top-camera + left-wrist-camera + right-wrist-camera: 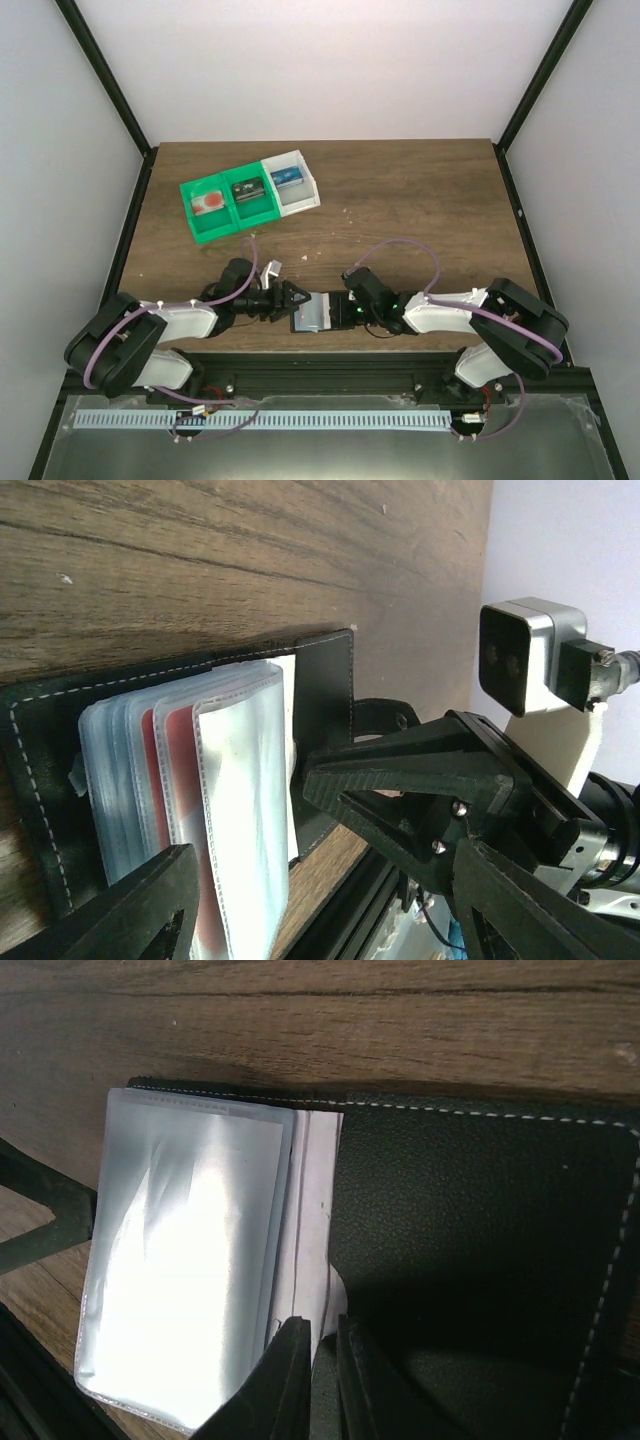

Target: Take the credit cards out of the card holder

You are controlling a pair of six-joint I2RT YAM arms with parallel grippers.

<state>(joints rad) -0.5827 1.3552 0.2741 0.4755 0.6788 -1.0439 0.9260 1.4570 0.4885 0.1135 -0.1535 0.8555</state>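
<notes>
Left gripper [292, 298] jaws spread, right gripper [322, 1380] jaws nearly together, apparently pinching the card holder [313, 313] cover between the arms; red credit cards [175, 770] in sleeves, long axis toward the nearer left jaws.

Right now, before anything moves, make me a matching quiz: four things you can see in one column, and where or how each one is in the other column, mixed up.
Things:
1. card holder
2. green-and-white tray
3. red card
4. left gripper

Place or state:
A. jaws spread wide
B. at the back, left of centre, well apart from the rest
C. tucked inside the card holder
D. lying open at the near centre

Pairs: 1-D, 2-B, 3-C, 4-A
</notes>
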